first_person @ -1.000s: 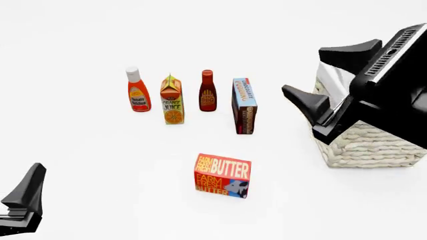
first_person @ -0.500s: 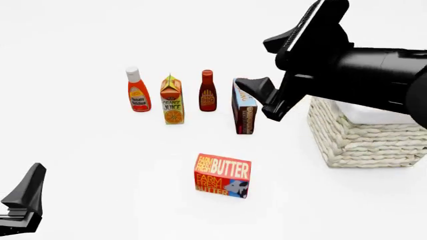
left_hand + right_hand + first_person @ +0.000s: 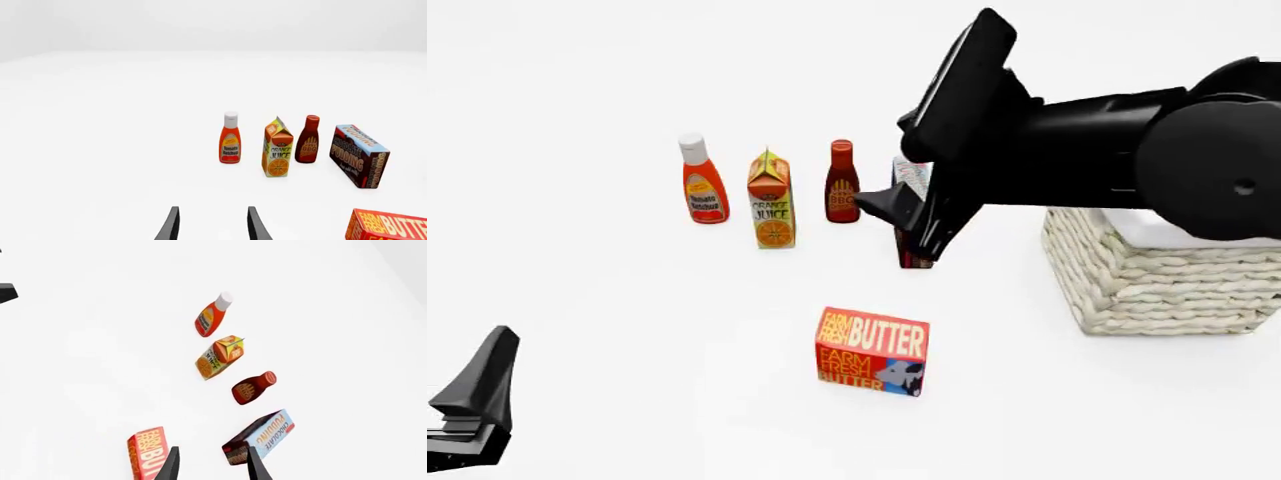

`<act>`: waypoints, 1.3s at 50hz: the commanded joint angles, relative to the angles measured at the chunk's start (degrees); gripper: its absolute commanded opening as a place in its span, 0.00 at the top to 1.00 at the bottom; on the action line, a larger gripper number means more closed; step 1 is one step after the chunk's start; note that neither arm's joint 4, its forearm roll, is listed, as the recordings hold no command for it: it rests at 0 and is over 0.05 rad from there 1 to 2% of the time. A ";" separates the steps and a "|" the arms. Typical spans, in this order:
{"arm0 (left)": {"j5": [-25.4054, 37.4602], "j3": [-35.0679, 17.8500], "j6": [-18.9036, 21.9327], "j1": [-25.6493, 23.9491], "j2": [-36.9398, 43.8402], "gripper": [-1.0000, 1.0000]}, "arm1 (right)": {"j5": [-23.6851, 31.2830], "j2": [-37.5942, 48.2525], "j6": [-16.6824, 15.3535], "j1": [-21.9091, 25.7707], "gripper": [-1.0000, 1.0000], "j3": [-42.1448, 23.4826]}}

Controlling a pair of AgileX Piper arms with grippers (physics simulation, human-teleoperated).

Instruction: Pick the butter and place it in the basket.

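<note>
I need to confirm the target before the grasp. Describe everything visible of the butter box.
The butter is a small rectangular box, apparently cardboard, red with yellow "FARM FRESH BUTTER" lettering on its top and front, and a blue patch with a cow at the front's lower right. It lies flat on the white table, nearer the arms than the row of groceries and left of the basket in the front view. Nothing touches it; neither gripper holds it.

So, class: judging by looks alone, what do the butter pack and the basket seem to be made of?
The butter looks like a printed cardboard box: flat faces, sharp edges, matte red print. The basket looks like pale woven wicker, shown by its ribbed weave, with what seems a smooth white cloth lining. Being renders, both are only appearances.
</note>
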 commanded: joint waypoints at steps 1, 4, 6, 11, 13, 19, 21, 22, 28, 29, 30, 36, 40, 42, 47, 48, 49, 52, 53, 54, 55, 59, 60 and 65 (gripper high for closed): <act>0.00 0.00 0.00 0.00 0.00 0.00 | 3.57 2.74 -0.93 2.56 0.00 -1.76; 0.00 0.00 0.00 0.00 0.00 0.00 | 4.63 3.77 -1.94 3.08 0.00 -2.61; 0.00 0.00 0.00 0.00 0.00 0.00 | 5.19 4.38 -1.97 3.12 0.00 -3.60; 0.00 0.00 0.00 0.00 0.00 0.00 | 7.80 5.51 -1.76 5.34 0.00 -5.59; 0.00 0.00 0.00 0.00 0.00 0.00 | 8.51 6.03 -1.22 5.79 0.00 -6.40; 0.00 0.00 0.00 0.00 0.00 0.00 | 9.78 7.51 -0.87 6.72 0.00 -7.15; 0.00 0.00 0.00 0.00 0.00 0.00 | 10.46 7.84 -0.38 7.52 0.00 -7.57; 0.00 0.00 0.00 0.00 0.00 0.00 | 10.80 8.06 -0.06 7.79 0.00 -7.86; 0.00 0.00 0.00 0.00 0.00 0.00 | 12.20 9.89 1.52 10.02 0.00 -8.68; 0.00 0.00 0.00 0.00 0.00 0.00 | 12.20 9.90 1.52 10.02 0.00 -8.69; 0.00 0.00 0.00 0.00 0.00 0.00 | 12.51 12.13 1.58 11.94 0.00 -9.06; 0.00 0.00 0.00 0.00 0.00 0.00 | 12.42 12.91 1.62 12.37 0.00 -9.22; 0.00 0.00 0.00 0.00 0.00 0.00 | 12.23 13.37 1.58 12.34 0.00 -9.29; 0.00 0.00 0.00 0.00 0.00 0.00 | 11.94 13.53 1.59 12.28 0.00 -9.00; 0.00 0.00 0.00 0.00 0.00 0.00 | 11.21 13.88 1.29 12.05 0.00 -8.37; 0.00 0.00 0.00 0.00 0.00 0.00 | 10.93 13.77 1.24 12.10 0.00 -8.32; 0.00 0.00 0.00 0.00 0.00 0.00 | 9.56 13.88 0.06 10.70 0.00 -8.40; 0.00 0.00 0.00 0.00 0.00 0.00 | 9.11 13.92 -0.77 10.48 0.00 -7.92; 0.00 0.00 0.00 0.00 0.00 0.00 | 9.11 13.92 -0.77 10.48 0.00 -7.92; 0.00 0.00 0.00 0.00 0.00 0.00 | 9.11 13.92 -0.77 10.48 0.00 -7.92; 0.00 0.00 0.00 0.00 0.00 0.00 | 9.11 13.92 -0.77 10.48 0.00 -7.92; 0.00 0.00 0.00 0.00 0.00 0.00 | 9.11 13.92 -0.77 10.48 0.00 -7.92; 0.00 0.00 0.00 0.00 0.00 0.00 | 9.11 13.92 -0.77 10.48 0.00 -7.92; 0.00 0.00 0.00 0.00 0.00 0.00 | 9.11 13.92 -0.77 10.48 0.00 -7.92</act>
